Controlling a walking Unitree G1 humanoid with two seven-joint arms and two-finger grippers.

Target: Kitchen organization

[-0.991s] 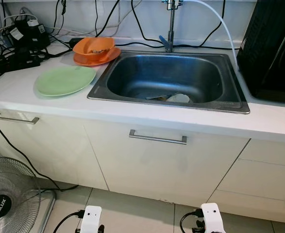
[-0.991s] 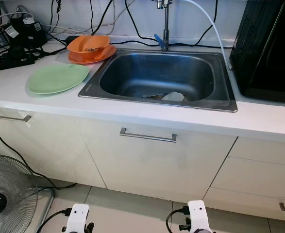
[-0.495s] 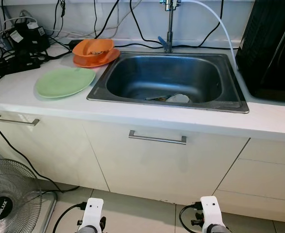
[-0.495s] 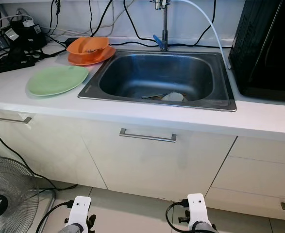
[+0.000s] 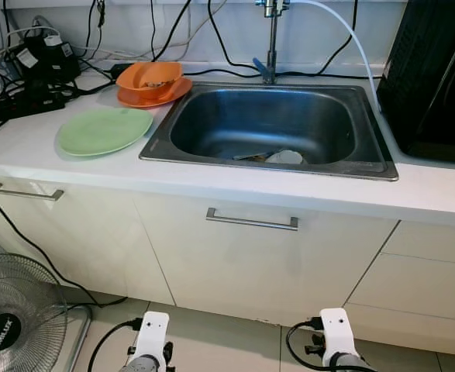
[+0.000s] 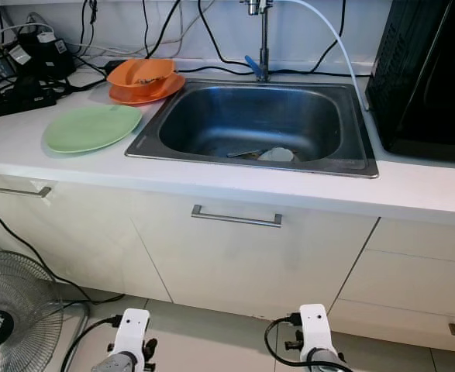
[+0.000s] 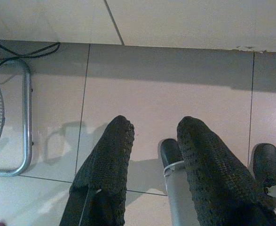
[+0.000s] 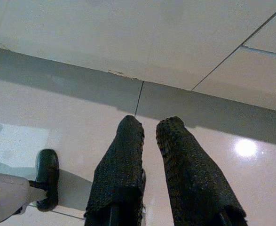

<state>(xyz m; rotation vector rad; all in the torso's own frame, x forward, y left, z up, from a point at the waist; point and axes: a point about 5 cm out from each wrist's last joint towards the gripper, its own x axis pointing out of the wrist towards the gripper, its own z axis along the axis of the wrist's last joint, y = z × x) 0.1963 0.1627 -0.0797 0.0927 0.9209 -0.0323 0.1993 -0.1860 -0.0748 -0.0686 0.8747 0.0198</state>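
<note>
Since a second ago: both wrists show higher at near edge, dishes unmoved | green plate (image 5: 104, 130): on bench, far-left | left hand (image 7: 154, 141), nearer: fingers parted, holding nothing | right hand (image 8: 149, 134): slightly parted, holding nothing.

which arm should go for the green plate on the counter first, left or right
Left, probably. The green plate lies on the countertop left of the sink, on the left arm's side. Both tools, left and right, hang low over the floor, open and empty, so side decides it.
</note>
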